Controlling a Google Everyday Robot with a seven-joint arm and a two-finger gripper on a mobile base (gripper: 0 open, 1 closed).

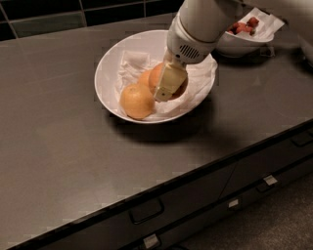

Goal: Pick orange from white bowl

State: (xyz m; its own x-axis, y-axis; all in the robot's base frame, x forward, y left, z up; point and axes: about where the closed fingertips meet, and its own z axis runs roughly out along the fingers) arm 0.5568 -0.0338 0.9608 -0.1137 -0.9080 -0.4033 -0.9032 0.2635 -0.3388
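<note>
The white bowl sits on the dark counter, lined with crumpled white paper. It holds three fruits. The deep reddish orange is near the bowl's middle. My gripper reaches down into the bowl and is closed around this orange. One cream finger lies across its front and the other finger is hidden behind it. A paler yellow-orange fruit lies at the front left. A lighter orange one shows as a sliver just left of the held orange.
A second white bowl with red fruit pieces stands at the back right, just behind my arm. The dark counter runs to a front edge with drawers below. A dark tiled wall is behind.
</note>
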